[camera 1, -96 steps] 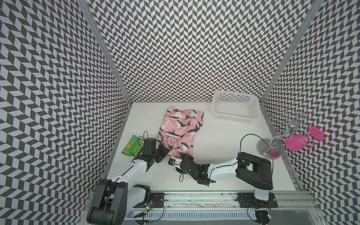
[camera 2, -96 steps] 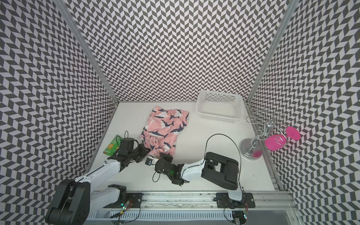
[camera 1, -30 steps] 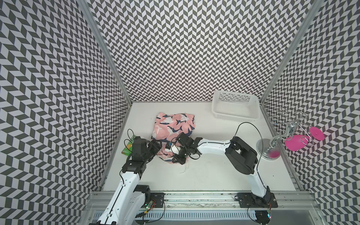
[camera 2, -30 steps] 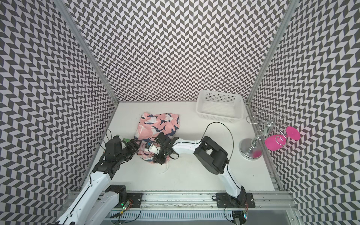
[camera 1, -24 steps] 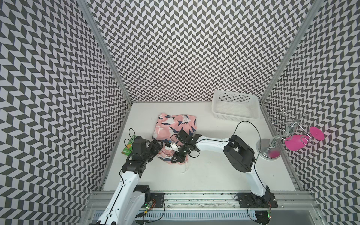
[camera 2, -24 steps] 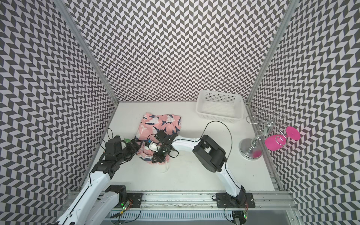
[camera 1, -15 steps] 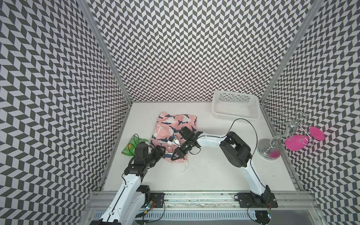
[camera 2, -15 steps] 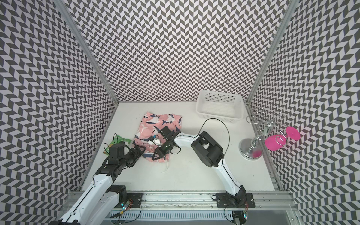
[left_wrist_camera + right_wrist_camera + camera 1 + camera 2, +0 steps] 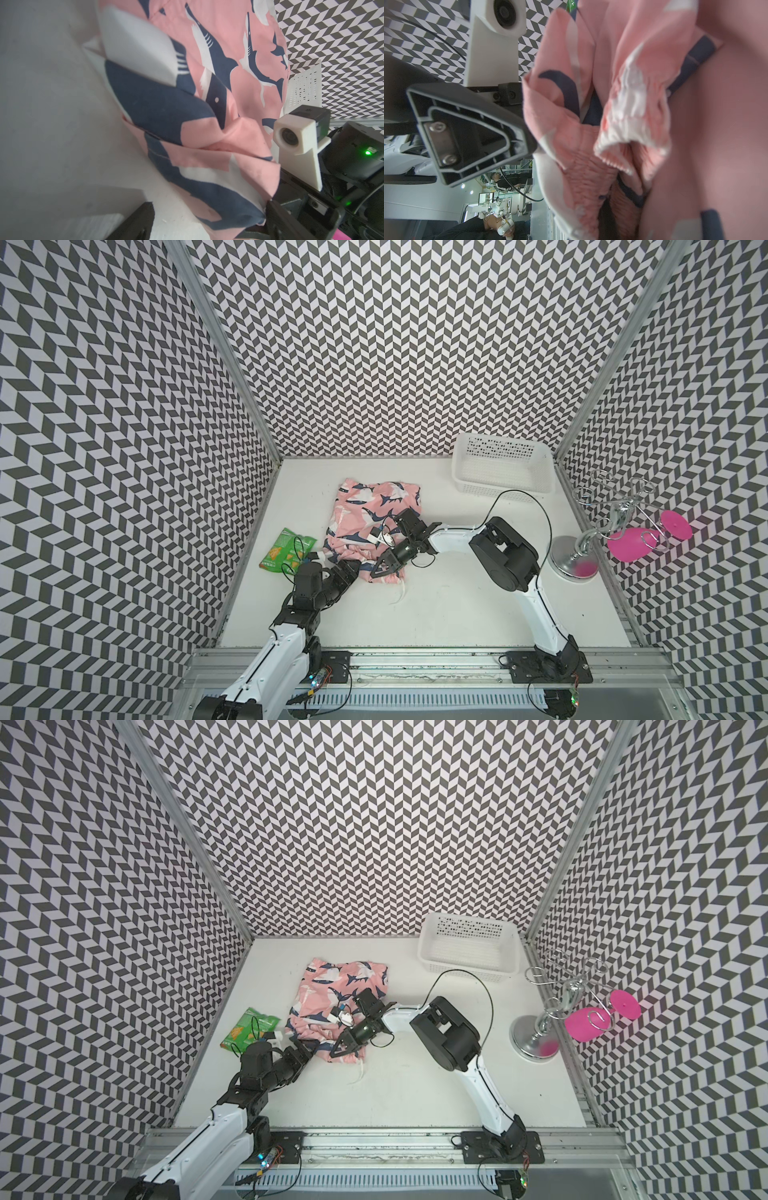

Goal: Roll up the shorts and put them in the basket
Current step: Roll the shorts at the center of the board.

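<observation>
Open tabletop [image 9: 449,614] front-ctr; obstacles: shorts [image 9: 374,506] mid, snack bag [image 9: 286,548] nr L wall, basket [image 9: 503,486] back-R, glass rack [image 9: 574,559] R edge.

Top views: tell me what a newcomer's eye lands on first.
The pink shark-print shorts, half bunched mid-table, draw the eye first, with the right claw closed on their near edge and the left claw open beside it. Next comes the bright pink glass hanging on the silver stand at the table's right edge, then the green snack bag left of the shorts.
</observation>
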